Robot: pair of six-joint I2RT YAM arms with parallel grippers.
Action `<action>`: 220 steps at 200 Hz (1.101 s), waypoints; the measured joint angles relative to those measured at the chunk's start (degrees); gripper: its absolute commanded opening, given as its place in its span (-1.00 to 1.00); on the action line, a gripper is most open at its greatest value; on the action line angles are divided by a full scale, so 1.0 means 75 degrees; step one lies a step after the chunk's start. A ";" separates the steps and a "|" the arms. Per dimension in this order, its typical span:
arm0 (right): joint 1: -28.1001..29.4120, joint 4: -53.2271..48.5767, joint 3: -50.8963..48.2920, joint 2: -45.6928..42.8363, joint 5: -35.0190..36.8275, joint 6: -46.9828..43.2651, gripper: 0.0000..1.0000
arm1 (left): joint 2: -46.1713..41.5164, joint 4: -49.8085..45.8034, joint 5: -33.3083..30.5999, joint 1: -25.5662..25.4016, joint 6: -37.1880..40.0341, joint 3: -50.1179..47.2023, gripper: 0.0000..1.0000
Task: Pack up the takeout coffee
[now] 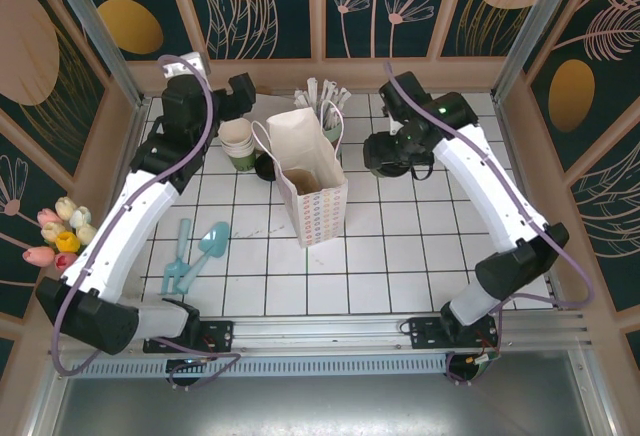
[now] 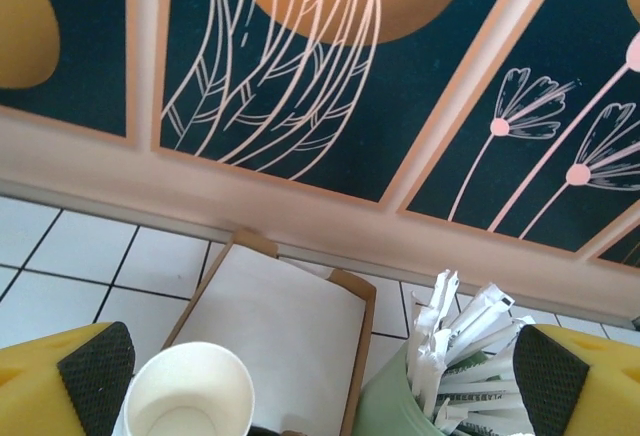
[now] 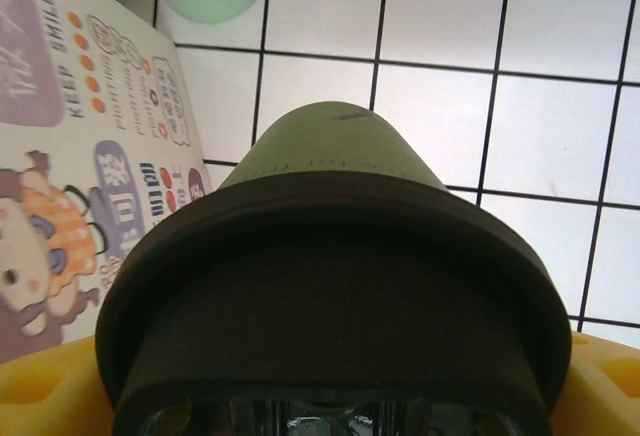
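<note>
Right wrist view: right gripper (image 3: 330, 401) fingers (image 3: 45, 386) clasp the takeout coffee (image 3: 330, 276), not yet in bag (image 1: 325, 218); left gripper (image 2: 320, 376) fingers (image 2: 95, 381) open.

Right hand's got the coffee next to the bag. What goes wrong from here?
1. The right hand seems to grip the takeout coffee at its black lid; the lid may pop off or the cup slip.
2. The paper bag stands unsupported with a narrow mouth; the cup could catch its rim and tip it.
</note>
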 measured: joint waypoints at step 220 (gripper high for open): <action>0.2626 0.0679 0.3112 -0.0102 -0.1244 0.0085 -0.04 | 0.3418 -0.3800 0.3611 0.0000 0.4739 0.4080 0.79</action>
